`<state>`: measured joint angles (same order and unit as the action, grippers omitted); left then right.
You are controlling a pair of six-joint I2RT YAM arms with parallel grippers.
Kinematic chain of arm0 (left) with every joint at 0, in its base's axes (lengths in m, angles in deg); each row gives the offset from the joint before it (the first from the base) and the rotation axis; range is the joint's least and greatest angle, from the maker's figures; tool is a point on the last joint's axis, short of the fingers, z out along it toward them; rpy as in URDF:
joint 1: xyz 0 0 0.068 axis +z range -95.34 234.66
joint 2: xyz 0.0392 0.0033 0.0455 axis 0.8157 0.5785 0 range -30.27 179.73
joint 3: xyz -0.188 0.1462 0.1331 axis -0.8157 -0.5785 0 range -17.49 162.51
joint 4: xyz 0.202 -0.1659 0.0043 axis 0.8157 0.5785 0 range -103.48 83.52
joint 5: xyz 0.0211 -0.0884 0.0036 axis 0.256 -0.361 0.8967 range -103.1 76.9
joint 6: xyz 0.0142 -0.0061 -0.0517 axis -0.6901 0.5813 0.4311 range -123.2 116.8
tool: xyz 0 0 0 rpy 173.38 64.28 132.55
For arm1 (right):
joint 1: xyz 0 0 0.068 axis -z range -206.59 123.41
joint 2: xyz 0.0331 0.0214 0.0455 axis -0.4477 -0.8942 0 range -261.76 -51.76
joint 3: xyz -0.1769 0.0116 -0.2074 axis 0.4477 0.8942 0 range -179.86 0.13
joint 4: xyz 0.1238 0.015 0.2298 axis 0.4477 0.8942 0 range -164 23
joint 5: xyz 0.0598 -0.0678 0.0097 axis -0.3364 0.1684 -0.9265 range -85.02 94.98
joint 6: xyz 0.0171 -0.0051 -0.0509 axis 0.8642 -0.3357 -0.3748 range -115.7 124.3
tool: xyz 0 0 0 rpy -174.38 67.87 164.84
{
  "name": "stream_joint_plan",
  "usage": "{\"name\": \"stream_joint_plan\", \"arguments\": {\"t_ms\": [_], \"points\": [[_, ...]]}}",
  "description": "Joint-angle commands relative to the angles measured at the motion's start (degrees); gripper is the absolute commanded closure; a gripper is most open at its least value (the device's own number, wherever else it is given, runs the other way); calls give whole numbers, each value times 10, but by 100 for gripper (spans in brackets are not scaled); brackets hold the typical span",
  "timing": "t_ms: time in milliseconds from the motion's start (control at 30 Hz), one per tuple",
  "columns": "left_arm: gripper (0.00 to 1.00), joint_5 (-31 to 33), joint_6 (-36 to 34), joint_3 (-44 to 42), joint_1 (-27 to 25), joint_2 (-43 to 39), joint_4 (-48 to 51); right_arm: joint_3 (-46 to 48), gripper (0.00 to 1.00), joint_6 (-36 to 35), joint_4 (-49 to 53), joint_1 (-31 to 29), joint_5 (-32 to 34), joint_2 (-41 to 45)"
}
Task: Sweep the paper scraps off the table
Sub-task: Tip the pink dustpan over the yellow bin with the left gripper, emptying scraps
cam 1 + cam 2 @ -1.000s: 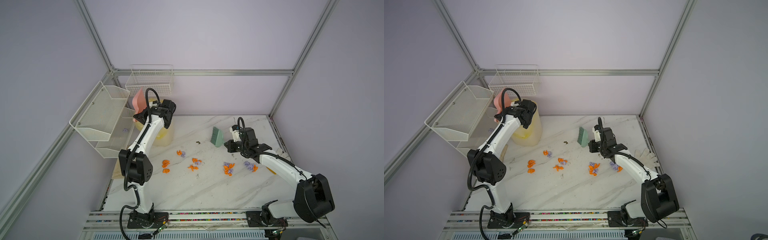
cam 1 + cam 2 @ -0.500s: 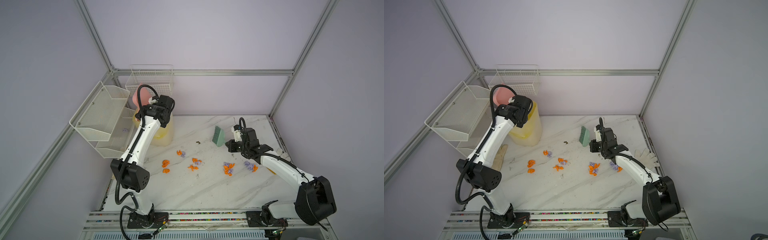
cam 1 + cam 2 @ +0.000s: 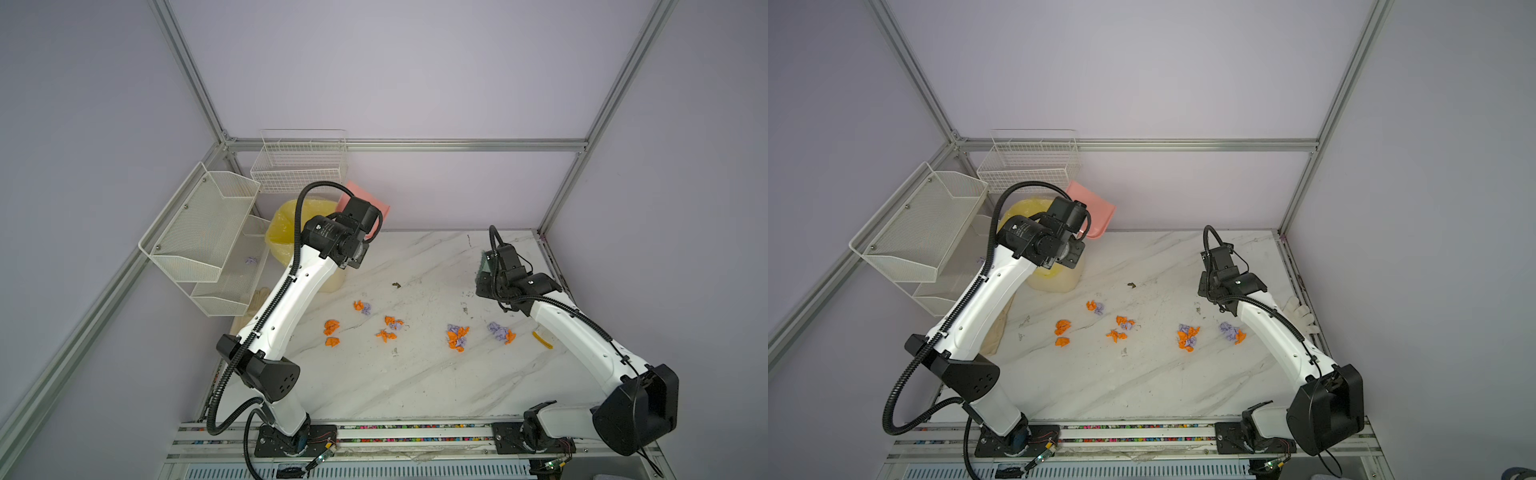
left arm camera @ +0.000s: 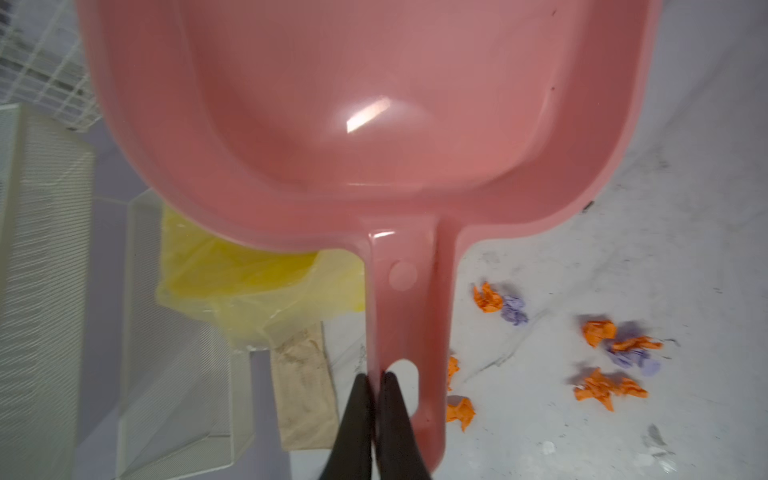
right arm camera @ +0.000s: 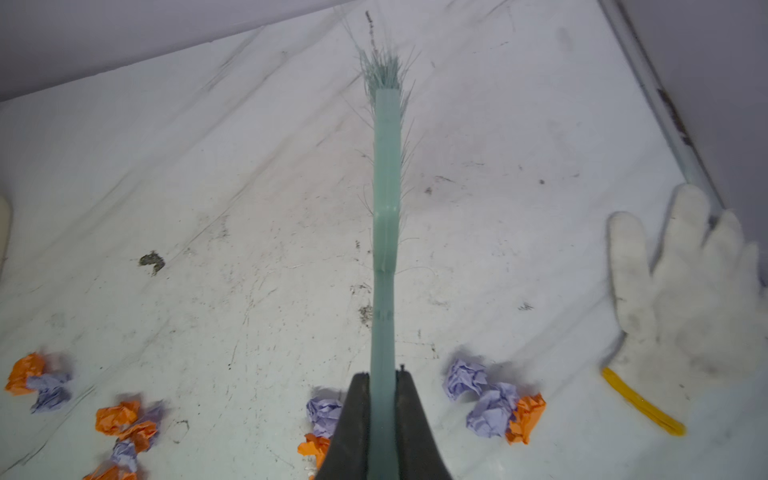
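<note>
1. While the left gripper (image 4: 376,382) and the right gripper (image 5: 382,376) are each clenched on a tool, the table (image 3: 415,382) lies below them, white marble with grey veins.
2. The pink dustpan (image 4: 374,104) is pinched at the end of its handle, beside the hanging hole, by the left gripper. The pan extends straight ahead of the fingers, and a yellow-lined bin (image 4: 249,282) shows beneath its rim.
3. The green brush (image 5: 386,187) is grasped by its handle in the right gripper, with the bristles pointing away from the fingers over bare marble.
4. The glove (image 5: 685,291) lies flat on the table, well to one side of the right fingers (image 5: 357,415).
5. The paper scraps (image 3: 457,336), orange and lilac wads, lie scattered on the table between the 2 grippers, the nearest just beside the right fingers.
</note>
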<state>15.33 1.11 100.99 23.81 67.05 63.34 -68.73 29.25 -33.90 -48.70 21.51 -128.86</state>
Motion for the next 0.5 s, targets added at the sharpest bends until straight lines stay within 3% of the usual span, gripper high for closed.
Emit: {"name": "stream_joint_plan", "arguments": {"t_ms": [0, 167, 467], "points": [[100, -159, 21, -74, -9, -48, -92, -44, 100, 65, 150, 2, 124, -7], [100, -229, 15, -148, -14, -54, -160, -73, 100, 112, 280, 14, 173, -58], [100, -307, 6, -177, -21, -10, -173, -78, 100, 138, 375, 14, 140, -61]]}}
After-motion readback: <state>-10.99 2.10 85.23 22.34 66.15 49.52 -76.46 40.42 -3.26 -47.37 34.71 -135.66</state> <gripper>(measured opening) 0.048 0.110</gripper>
